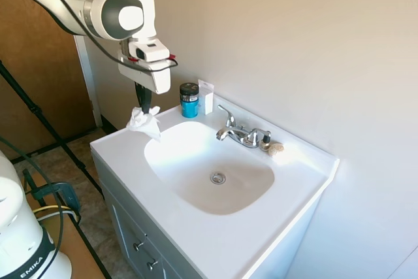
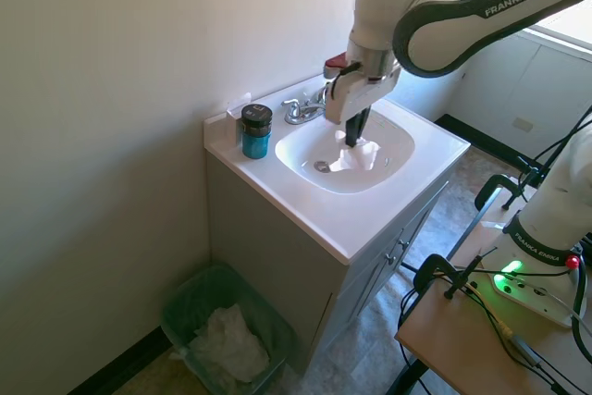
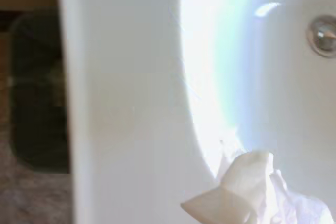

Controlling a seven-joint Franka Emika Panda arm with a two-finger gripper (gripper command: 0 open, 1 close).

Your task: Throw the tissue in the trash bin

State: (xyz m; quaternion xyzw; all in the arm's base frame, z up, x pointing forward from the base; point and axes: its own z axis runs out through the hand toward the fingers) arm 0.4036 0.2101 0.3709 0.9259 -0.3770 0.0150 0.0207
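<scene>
The crumpled white tissue [image 1: 144,122] hangs just above the sink counter's left rim, pinched by my gripper [image 1: 144,108], which is shut on it. From the other side the tissue [image 2: 357,156] dangles over the basin under the gripper [image 2: 355,140]. The wrist view shows the tissue [image 3: 252,192] against the white sink rim. The green trash bin [image 2: 185,301], holding crumpled white paper, stands on the floor left of the vanity, well below the gripper. A dark blurred shape beyond the counter edge in the wrist view looks like the trash bin [image 3: 37,93].
A blue jar with a black lid [image 1: 189,100] and a small white holder [image 1: 206,97] stand at the counter's back corner. The chrome faucet [image 1: 238,133] is behind the basin [image 1: 196,174]. The wall runs close behind the vanity [image 2: 296,256].
</scene>
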